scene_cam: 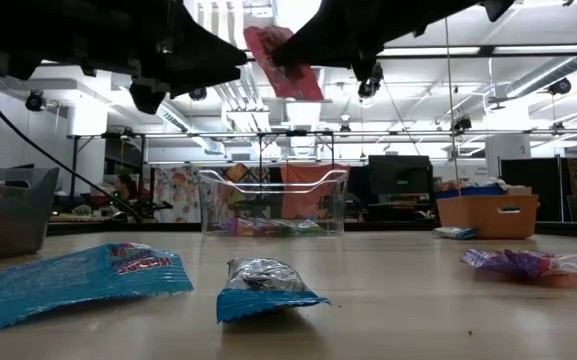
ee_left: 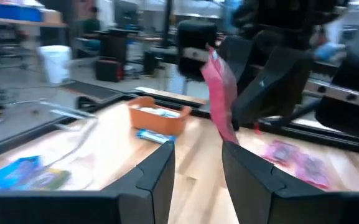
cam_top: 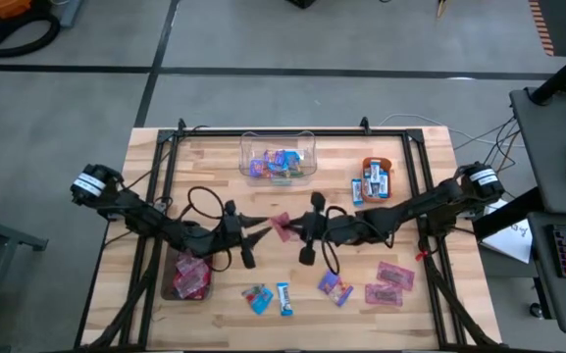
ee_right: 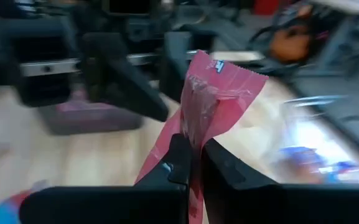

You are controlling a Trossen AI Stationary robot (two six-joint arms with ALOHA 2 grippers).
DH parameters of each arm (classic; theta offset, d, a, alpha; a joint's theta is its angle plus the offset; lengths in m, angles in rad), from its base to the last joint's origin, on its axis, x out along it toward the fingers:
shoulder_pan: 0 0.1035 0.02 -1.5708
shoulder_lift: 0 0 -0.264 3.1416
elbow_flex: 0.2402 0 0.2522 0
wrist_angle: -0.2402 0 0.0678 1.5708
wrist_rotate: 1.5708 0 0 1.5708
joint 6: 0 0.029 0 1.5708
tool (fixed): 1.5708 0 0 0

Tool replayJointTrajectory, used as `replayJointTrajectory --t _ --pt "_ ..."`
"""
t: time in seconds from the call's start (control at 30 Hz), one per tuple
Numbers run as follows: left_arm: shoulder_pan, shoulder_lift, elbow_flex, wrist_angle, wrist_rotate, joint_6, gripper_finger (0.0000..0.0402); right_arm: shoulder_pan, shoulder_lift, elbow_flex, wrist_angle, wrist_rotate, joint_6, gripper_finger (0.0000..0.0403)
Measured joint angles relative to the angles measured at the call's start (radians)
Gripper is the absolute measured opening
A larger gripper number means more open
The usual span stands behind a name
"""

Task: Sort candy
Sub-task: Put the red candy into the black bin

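while the right gripper (ee_right: 191,163) pinches the pink candy (ee_right: 211,106) up in the air over the table (cam_top: 430,314) and the left gripper (ee_left: 198,163) waits spread open beside it, the slippery wrapper might slide out and drop.

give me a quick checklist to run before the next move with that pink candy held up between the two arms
1. Right gripper shut on the pink candy: ok, the wrapper is pinched between its fingers.
2. Candy lifted off the table: ok, the low view shows it hanging in the air.
3. Left gripper open: ok, fingers apart, pointing at the candy from close by.
4. Left gripper touching the candy: cannot tell, the wrapper's lower end sits just at one fingertip.
5. Dark bin of pink candy at the left arm's side: ok, in view.
6. Clear box and orange bowl away from both grippers: ok.
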Motion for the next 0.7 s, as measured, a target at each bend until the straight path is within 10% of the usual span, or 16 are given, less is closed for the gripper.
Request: replayJointTrajectory --t 0.7 --pt "0.007 0.093 0.144 -0.01 0.028 0.137 0.011 0.004 0.066 -0.002 0.1 0.013 -0.196 0.0013"
